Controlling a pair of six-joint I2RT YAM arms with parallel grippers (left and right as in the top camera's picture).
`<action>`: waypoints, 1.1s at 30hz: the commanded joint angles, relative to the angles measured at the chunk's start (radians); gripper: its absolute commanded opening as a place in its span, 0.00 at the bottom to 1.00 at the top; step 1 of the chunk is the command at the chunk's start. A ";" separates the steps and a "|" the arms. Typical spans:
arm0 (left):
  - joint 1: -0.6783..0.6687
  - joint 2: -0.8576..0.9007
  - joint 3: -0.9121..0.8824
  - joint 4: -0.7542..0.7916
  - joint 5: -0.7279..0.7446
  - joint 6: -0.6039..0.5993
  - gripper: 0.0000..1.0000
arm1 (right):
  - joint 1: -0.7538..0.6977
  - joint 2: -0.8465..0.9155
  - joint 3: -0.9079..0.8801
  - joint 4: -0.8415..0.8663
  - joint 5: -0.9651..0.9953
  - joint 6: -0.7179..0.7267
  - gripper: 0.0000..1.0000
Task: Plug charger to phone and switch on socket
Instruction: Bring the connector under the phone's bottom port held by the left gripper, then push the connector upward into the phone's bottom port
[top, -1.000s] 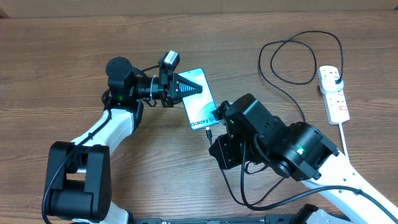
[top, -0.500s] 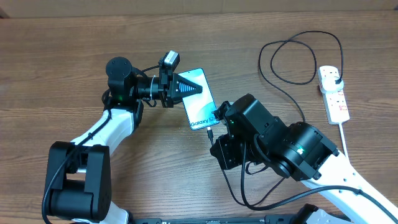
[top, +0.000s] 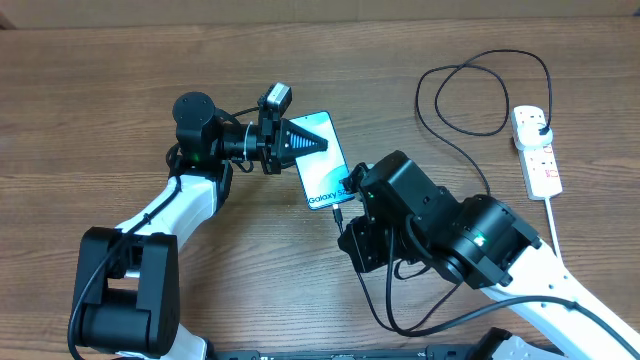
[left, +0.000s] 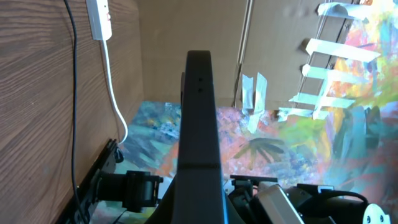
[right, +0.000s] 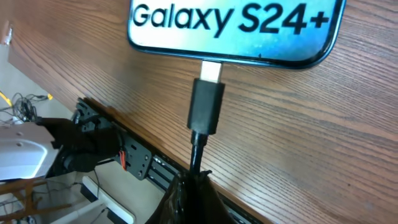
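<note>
**Charger Held at Phone's Port; Seating Judged Incomplete**

The phone (top: 323, 176) is held above the table between the closed tips of the left gripper (top: 320, 143). The charger (right: 206, 102) is clamped by its cable, just behind the connector, in the tightly closed right gripper (right: 189, 196). Bright metal is seen between the connector and the phone's near edge, so the plug-in is judged unfinished.

The largest risk is judged to be the phone being shoved or turned in the left gripper's tips if the push is angled off the port, since it is gripped in the air, not rested on the table. A lesser risk is the thin cable being buckled or slipped through the fingers, the hold being taken behind the connector rather than on it.

The socket (top: 537, 155) is seen well apart at the far right, with the black plug (top: 540, 122) seated in its far end. Its switches cannot be read.

The table (top: 120, 90) is brown wood-grain. Beyond it, a cardboard panel (left: 186, 31) and a paint-coloured sheet (left: 323, 143) are shown.
</note>
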 joint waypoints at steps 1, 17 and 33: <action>-0.008 -0.001 0.024 0.005 0.005 -0.022 0.04 | 0.006 0.031 -0.004 0.003 0.030 -0.033 0.04; -0.008 -0.001 0.024 0.005 0.065 0.146 0.04 | 0.006 0.052 -0.003 -0.003 0.081 -0.063 0.04; -0.008 -0.001 0.024 0.001 0.014 0.078 0.04 | 0.006 0.053 -0.003 0.005 -0.003 -0.100 0.04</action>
